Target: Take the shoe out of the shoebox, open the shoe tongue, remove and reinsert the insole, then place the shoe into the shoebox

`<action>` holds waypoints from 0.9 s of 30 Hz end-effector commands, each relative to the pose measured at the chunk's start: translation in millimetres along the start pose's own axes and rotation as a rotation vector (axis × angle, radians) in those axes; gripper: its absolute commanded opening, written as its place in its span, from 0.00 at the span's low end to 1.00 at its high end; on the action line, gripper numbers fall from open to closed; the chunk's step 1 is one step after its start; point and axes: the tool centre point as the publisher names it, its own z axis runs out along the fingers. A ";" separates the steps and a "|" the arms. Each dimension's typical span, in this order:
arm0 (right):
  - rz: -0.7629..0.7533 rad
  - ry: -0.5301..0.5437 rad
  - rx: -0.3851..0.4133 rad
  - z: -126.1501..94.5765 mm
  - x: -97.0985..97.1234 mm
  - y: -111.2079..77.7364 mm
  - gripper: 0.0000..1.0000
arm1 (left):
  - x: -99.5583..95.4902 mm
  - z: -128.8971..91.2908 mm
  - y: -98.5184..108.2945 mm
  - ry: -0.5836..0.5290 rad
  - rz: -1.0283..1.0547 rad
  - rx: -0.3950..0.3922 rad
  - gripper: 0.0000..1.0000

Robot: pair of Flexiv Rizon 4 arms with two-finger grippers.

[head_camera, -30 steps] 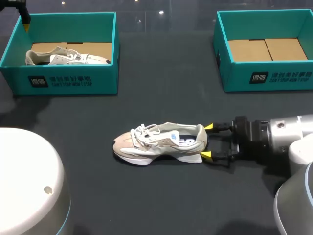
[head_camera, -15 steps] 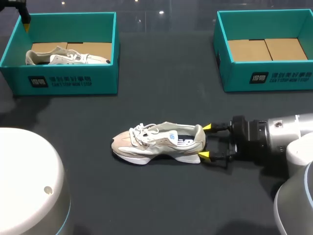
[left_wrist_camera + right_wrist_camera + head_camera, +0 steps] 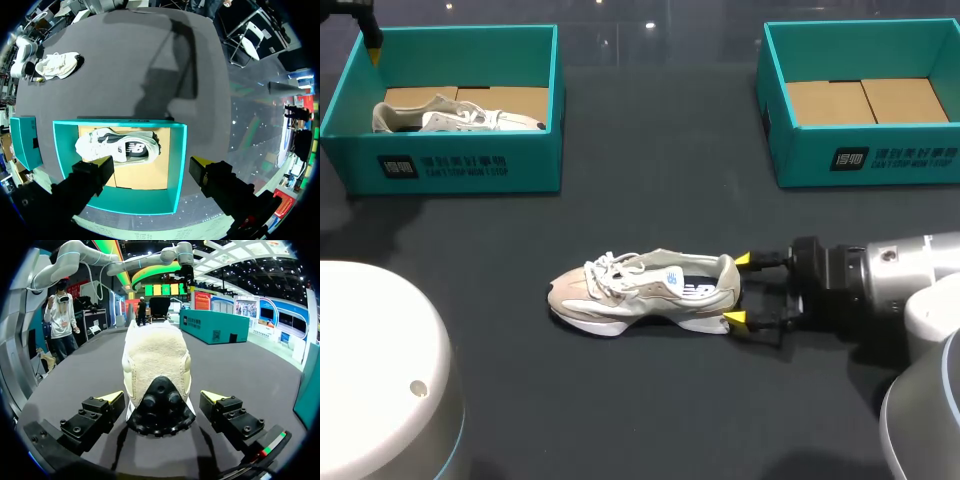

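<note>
The shoe [image 3: 645,290] sits mid-counter [image 3: 650,190], its long axis running crosswise, toe leftward and heel between the right jaws, which are released and straddle it without gripping; the left jaws, also released, hang over the far box [image 3: 125,206], so the right arm is nearer

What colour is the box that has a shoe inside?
The box is teal green with a brown cardboard floor, clearest in the head view.

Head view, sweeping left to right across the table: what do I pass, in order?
left shoebox with a second shoe inside → loose shoe on the table → right pincer, open around its heel → right shoebox
</note>
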 end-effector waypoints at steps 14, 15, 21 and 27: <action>-0.017 0.001 -0.011 18.9 1.0 2.7 1.00 | 0.2 -0.3 0.2 0.001 0.001 0.000 1.00; -0.018 0.001 -0.010 20.5 0.9 3.2 1.00 | 0.2 -0.3 0.2 0.001 0.001 0.000 1.00; -0.030 0.012 -0.018 26.8 1.4 4.7 1.00 | 0.2 -0.3 0.2 0.001 0.001 0.000 1.00; -0.031 0.019 -0.032 33.6 2.8 4.5 1.00 | 0.2 -0.3 0.2 0.001 0.001 0.000 1.00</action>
